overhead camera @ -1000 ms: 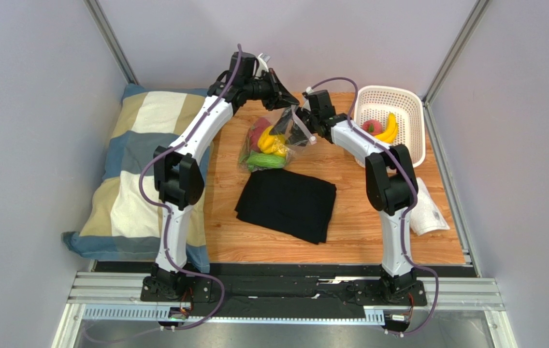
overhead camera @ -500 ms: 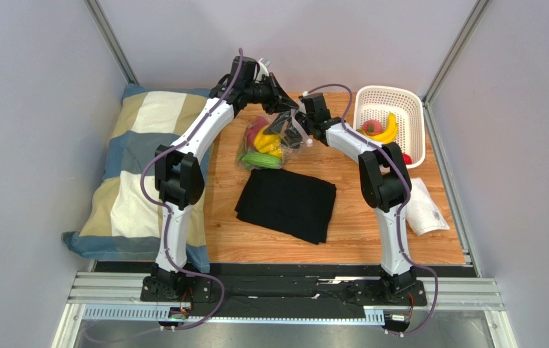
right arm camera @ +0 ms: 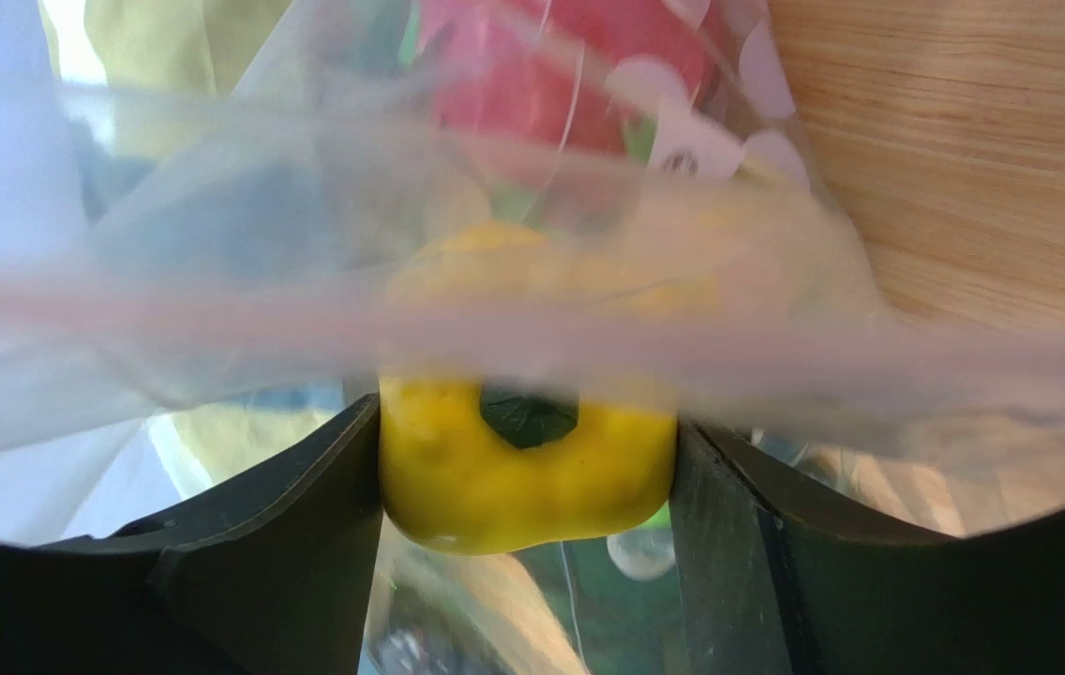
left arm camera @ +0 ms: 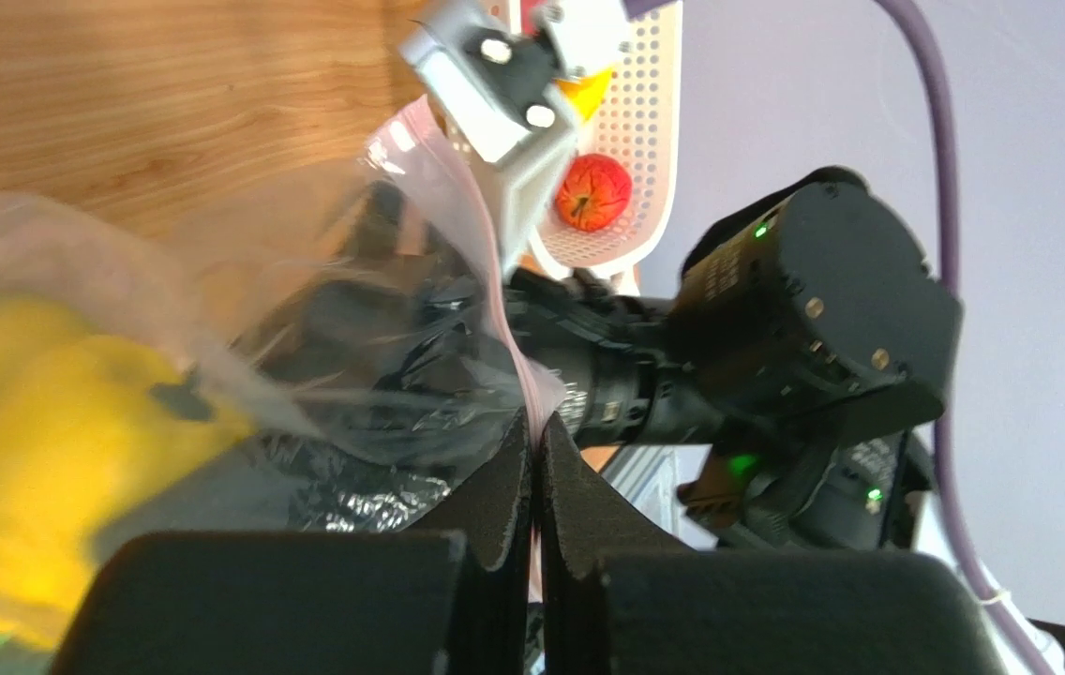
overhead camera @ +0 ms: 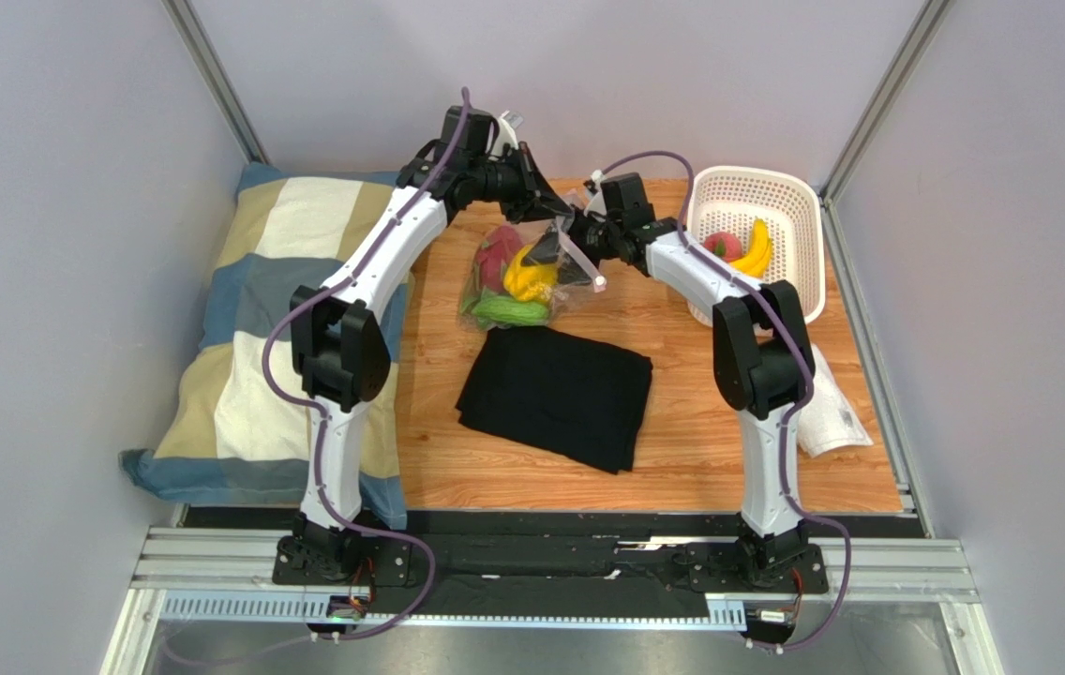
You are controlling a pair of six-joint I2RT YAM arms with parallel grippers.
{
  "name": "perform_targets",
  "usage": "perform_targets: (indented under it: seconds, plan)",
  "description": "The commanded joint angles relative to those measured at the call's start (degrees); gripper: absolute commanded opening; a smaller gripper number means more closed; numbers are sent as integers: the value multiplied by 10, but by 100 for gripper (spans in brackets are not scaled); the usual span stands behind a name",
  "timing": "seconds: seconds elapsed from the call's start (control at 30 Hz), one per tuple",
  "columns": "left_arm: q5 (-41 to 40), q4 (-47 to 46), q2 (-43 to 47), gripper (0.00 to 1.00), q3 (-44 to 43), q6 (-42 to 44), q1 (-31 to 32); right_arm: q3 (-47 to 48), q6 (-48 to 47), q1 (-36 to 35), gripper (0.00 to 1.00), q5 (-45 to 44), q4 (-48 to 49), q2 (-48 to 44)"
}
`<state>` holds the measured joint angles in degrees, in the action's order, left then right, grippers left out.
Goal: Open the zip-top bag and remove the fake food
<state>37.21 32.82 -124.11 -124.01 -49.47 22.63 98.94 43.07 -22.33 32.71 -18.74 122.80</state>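
Your left pincer (left arm camera: 536, 453) is closed tight on the pinkish zip strip (left arm camera: 481, 236) of the zip-top bag (overhead camera: 507, 288), holding that edge up at the far middle of the counter (overhead camera: 693, 408). The bag's lower end rests on the wood, just beyond the black cloth (overhead camera: 557, 394), with fake food (overhead camera: 526, 276) showing through it: red, yellow and green.

Your right pincer (right arm camera: 524, 431) is at the bag's mouth, facing the left one. Its fingers (right arm camera: 334, 492) are part-way apart, and a yellow piece (right arm camera: 524, 485) with a dark green stem fills the gap, touching both. It looks gripped, though blurred plastic crosses the wrist view.

The white basket (overhead camera: 795, 191) stands to the right, holding a banana (overhead camera: 754, 249) and a pink fruit (overhead camera: 720, 246).
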Motion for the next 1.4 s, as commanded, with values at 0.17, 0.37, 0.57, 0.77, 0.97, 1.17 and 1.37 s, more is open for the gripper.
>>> perform_targets:
  seconds: [0.17,0.37,0.57,0.77,0.97,1.17,1.37]
  plan:
    - [-1,35,58,0,-17,41,-16,52,-252,11,0,137,-67,-69]
    - [3,29,73,0,1,39,-16,60,-377,7,2,135,-97,-93]
    - [-6,29,84,0,7,41,-16,-14,-348,6,0,60,-43,-167]
    - [-19,22,87,0,5,42,-22,-155,-244,7,0,-147,80,-296]
    - [-1,13,76,0,0,32,-23,-85,-145,14,0,-209,42,-289]
    - [-1,15,59,0,-27,27,-23,-29,-76,37,0,-139,-25,-244]
    - [-26,-40,44,0,-62,-12,-29,-5,-42,116,0,-265,-102,-254]
